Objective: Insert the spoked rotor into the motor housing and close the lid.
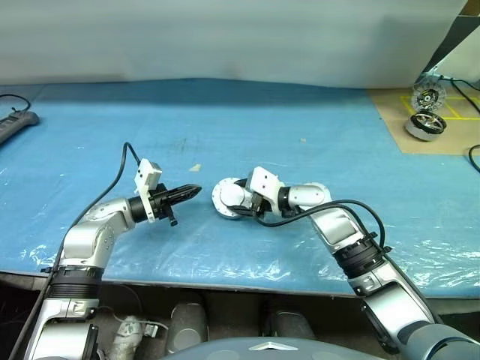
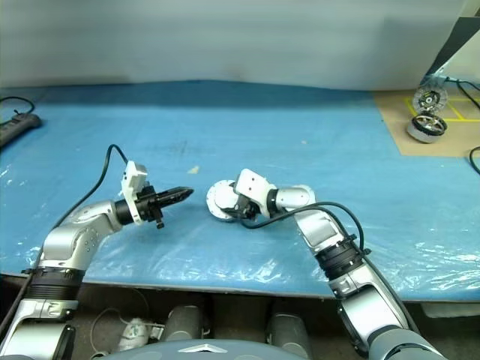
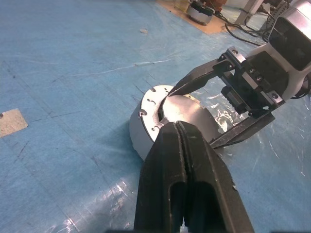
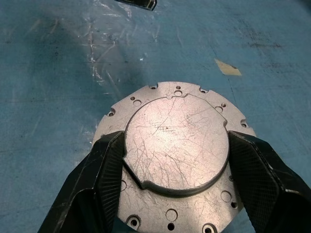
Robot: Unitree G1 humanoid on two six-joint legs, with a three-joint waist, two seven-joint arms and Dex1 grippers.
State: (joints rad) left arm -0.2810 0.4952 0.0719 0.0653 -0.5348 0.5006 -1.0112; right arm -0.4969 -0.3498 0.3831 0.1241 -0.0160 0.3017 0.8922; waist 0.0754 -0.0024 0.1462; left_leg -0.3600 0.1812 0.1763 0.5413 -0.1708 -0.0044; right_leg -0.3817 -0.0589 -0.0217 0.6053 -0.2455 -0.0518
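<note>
The motor housing [image 1: 225, 198], a short silver metal drum with a holed flange [image 3: 148, 109], sits with its flanged face up on the blue table cover [image 1: 300, 120]. My right gripper [image 4: 175, 140] is shut on it, one black finger [image 4: 99, 167] on each side of the plain round end face. My left gripper [image 1: 192, 193] is shut and empty. It points level at the drum, a short gap to the drum's left. The spoked rotor is at the far right.
On a brown board [image 1: 397, 127] at the far right stand a chrome-rimmed drum [image 1: 424, 125] and a round part with a dark centre [image 1: 429, 97]. A power strip [image 1: 15, 124] lies at the far left. A paper scrap [image 1: 195, 167] lies behind the grippers.
</note>
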